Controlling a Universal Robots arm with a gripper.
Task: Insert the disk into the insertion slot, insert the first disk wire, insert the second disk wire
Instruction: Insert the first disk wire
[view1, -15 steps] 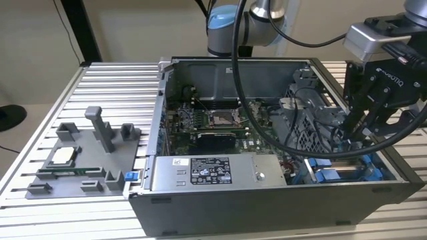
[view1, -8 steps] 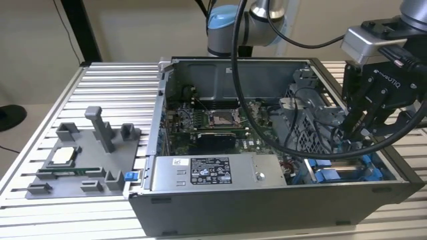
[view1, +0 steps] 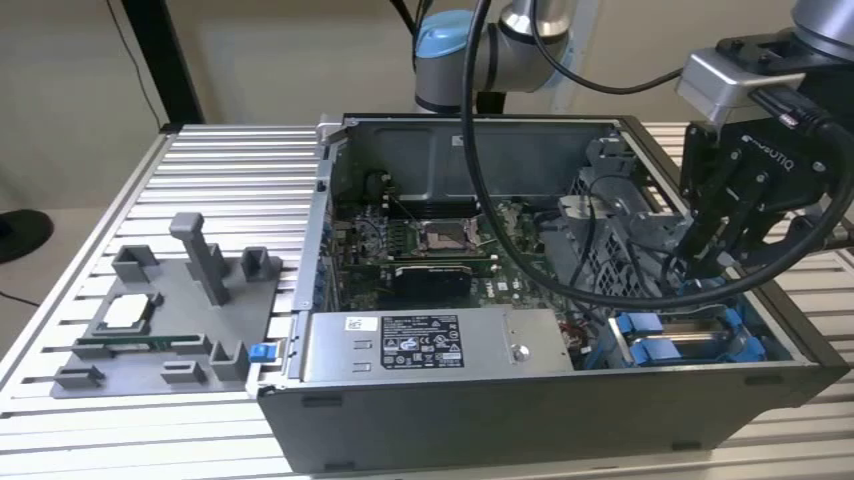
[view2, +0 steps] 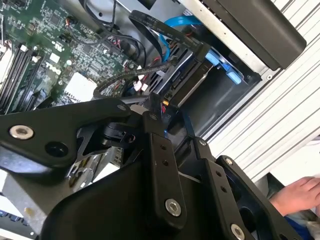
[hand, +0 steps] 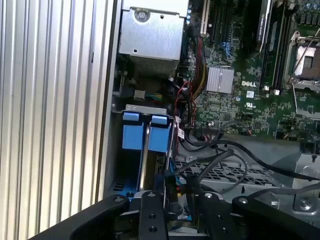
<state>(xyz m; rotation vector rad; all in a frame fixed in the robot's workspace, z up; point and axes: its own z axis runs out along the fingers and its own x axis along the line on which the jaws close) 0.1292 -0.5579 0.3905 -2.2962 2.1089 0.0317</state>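
My gripper (view1: 701, 262) reaches down into the open computer case at the exterior view's right, just above the insertion slot (view1: 731, 322). The disk (hand: 145, 137) sits in that slot in its blue frame; in the second wrist view it shows as a dark slab (view2: 192, 75) with blue tabs (view2: 220, 60). In both wrist views my gripper (hand: 172, 192) (view2: 157, 114) is shut on a small black connector of a disk wire (view2: 163, 104) with red and yellow leads, close to the disk's end. A blue cable (view2: 175, 21) curves above the disk.
The grey power-supply box (view1: 427, 345) lies along the case front, the motherboard (view1: 427, 240) behind it. A perforated metal cage (hand: 225, 172) and loose black cables (hand: 235, 152) crowd the bay. A grey parts fixture (view1: 160, 310) stands at the exterior view's left. A person's hand (view2: 300, 192) rests outside the case.
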